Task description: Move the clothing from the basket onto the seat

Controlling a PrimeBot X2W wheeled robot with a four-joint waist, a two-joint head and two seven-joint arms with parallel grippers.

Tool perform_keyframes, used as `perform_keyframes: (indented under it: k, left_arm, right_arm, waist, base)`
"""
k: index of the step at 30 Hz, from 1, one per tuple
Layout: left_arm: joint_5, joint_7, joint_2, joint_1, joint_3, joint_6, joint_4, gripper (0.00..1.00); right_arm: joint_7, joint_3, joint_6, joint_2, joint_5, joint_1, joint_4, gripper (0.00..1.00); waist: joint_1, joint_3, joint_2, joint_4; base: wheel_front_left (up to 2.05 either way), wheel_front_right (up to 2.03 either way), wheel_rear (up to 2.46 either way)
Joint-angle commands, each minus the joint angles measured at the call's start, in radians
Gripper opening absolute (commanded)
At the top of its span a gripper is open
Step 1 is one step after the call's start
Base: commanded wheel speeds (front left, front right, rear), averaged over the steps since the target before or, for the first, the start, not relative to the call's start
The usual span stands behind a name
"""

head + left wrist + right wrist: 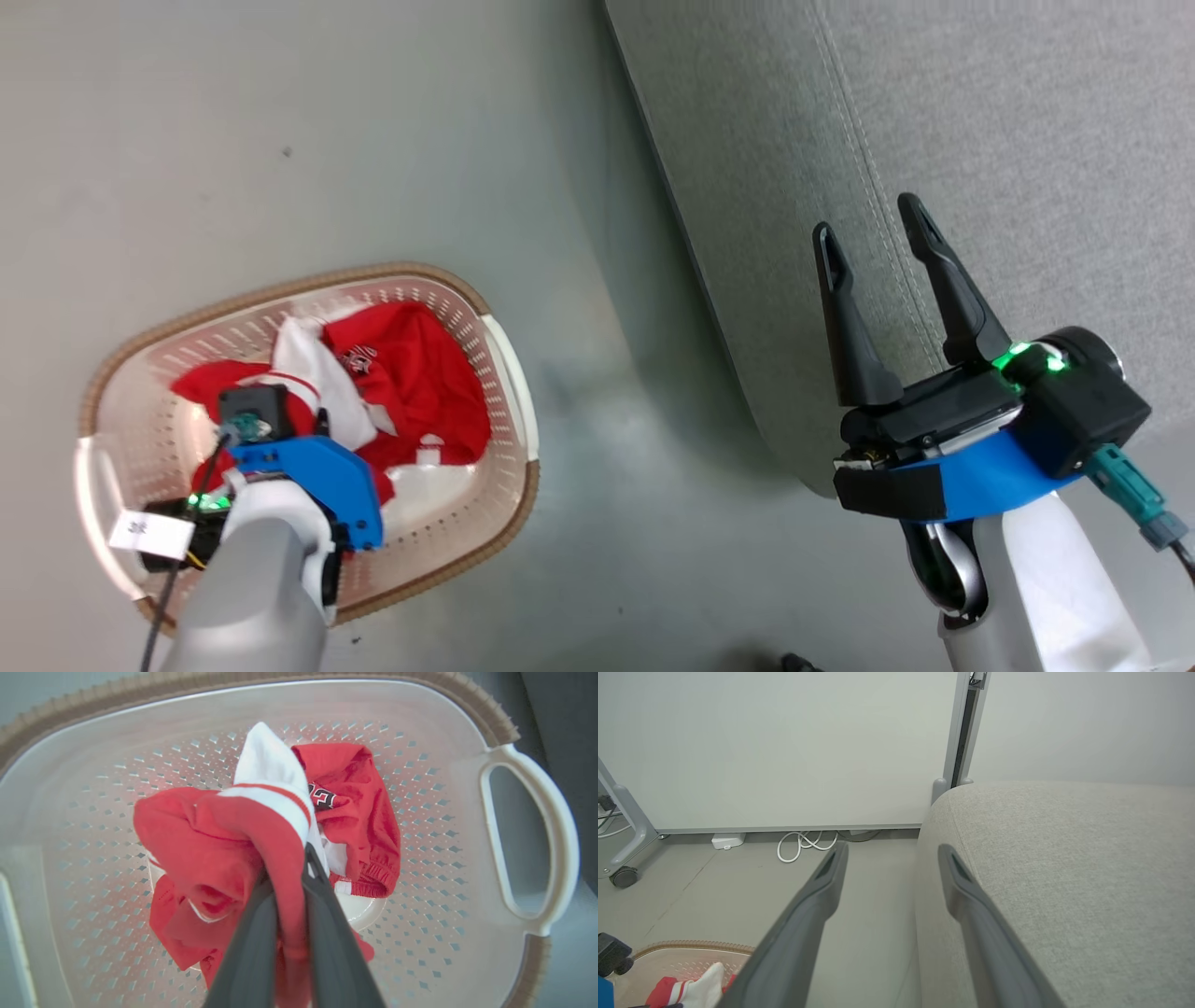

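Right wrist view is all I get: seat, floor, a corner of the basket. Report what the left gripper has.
Observer: The left gripper is shut on a fold of clothing, red beside a white striped band, inside the basket.
Operator: List what else is in there.
Observer: A second red piece with black-and-white lettering lies next to the gripped one.
Operator: Place the basket against the seat.
Observer: In the head view the basket stands on the floor, to the left of the seat, with bare floor between them.
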Motion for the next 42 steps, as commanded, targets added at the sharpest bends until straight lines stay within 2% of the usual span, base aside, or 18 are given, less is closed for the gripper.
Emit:
perform_keyframes:
  k: [1,11,15,17,23,30,37,42]
  left_arm:
    - [-0.002,-0.015,-0.013,0.014,-0.009,-0.009,0.002,0.00]
    - [-0.025,-0.105,-0.061,0.098,-0.087,-0.073,-0.005,0.00]
    - [-0.047,-0.128,-0.063,0.118,-0.159,-0.099,-0.037,0.00]
    - [-0.103,-0.133,-0.062,0.135,-0.248,-0.110,-0.089,0.00]
    - [-0.213,-0.117,-0.063,0.136,-0.391,-0.114,-0.208,0.00]
    - [-0.289,-0.099,-0.062,0.105,-0.519,-0.112,-0.308,0.00]
    - [-0.353,-0.067,-0.062,0.048,-0.608,-0.111,-0.380,0.00]
    - [-0.411,-0.047,-0.062,0.016,-0.658,-0.095,-0.419,0.00]
  right_arm:
    - [-0.004,-0.002,0.000,-0.002,-0.013,0.017,0.012,1.00]
    - [-0.003,-0.003,0.000,-0.002,-0.061,0.079,0.083,1.00]
    - [-0.003,-0.016,0.000,-0.003,-0.076,0.106,0.108,1.00]
    - [-0.003,-0.029,0.000,-0.003,-0.085,0.142,0.127,1.00]
    - [-0.003,-0.040,0.000,-0.002,-0.098,0.195,0.149,1.00]
    - [-0.004,-0.029,0.000,-0.002,-0.101,0.231,0.166,1.00]
    - [-0.003,-0.011,0.000,-0.002,-0.104,0.260,0.187,1.00]
    - [-0.003,0.013,0.000,-0.002,-0.101,0.269,0.209,1.00]
  waist:
    - [0.0000,-0.073,0.0000,0.047]
    - [0.0000,-0.277,0.0000,0.149]
    - [0.0000,-0.351,0.0000,0.184]
    - [0.0000,-0.413,0.0000,0.214]
    - [0.0000,-0.488,0.0000,0.249]
    - [0.0000,-0.559,0.0000,0.260]
    - [0.0000,-0.607,0.0000,0.267]
    - [0.0000,-0.630,0.0000,0.264]
  base:
    - [0.00,0.00,0.00]
    - [0.00,0.00,0.00]
    - [0.00,0.00,0.00]
    - [0.00,0.00,0.00]
    - [0.00,0.00,0.00]
    - [0.00,0.00,0.00]
    - [0.00,0.00,0.00]
    - [0.00,0.00,0.00]
